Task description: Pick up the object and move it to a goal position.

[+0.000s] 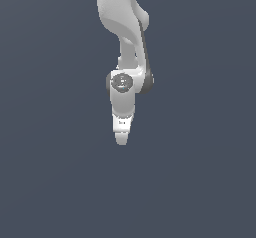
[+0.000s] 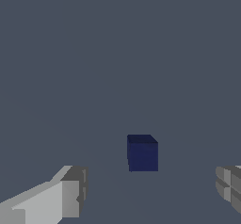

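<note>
The object, a small dark navy-blue cube [image 2: 142, 153], shows only in the wrist view, resting on the plain grey surface. My gripper [image 2: 150, 192] is open: one finger [image 2: 70, 197] and the other finger [image 2: 228, 188] stand wide apart, and the cube lies between their lines, a little beyond the tips. In the exterior view the white arm hangs down from above and the gripper [image 1: 122, 138] points at the surface. The cube is hidden there behind the gripper.
A uniform grey surface [image 1: 200, 182] fills both views. No other objects, edges or goal marker show.
</note>
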Action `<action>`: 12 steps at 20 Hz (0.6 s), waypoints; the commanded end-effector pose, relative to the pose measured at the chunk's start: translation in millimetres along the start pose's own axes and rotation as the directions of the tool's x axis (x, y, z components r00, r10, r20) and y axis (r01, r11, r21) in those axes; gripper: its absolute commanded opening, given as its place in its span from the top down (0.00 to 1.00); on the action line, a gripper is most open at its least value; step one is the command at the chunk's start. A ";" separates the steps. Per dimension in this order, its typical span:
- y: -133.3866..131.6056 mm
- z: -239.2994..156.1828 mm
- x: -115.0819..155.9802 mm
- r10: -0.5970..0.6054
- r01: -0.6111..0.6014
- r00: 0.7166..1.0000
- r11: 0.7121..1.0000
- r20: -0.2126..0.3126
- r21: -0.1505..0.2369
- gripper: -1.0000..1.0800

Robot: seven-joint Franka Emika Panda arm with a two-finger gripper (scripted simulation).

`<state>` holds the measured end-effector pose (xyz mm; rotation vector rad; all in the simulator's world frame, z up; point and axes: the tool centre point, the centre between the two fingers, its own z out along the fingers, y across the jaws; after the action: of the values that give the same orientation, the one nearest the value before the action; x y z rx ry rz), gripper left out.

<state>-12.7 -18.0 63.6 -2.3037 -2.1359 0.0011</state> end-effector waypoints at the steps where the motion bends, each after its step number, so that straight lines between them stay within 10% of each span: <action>1: 0.0 0.4 0.1 -0.008 0.008 1.000 1.000 0.000 -0.001 0.04; 12: -1.1 32.0 0.3 -0.007 0.007 1.000 1.000 0.000 0.000 0.04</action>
<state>-13.1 -17.9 39.7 -2.2981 -2.1428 -0.0001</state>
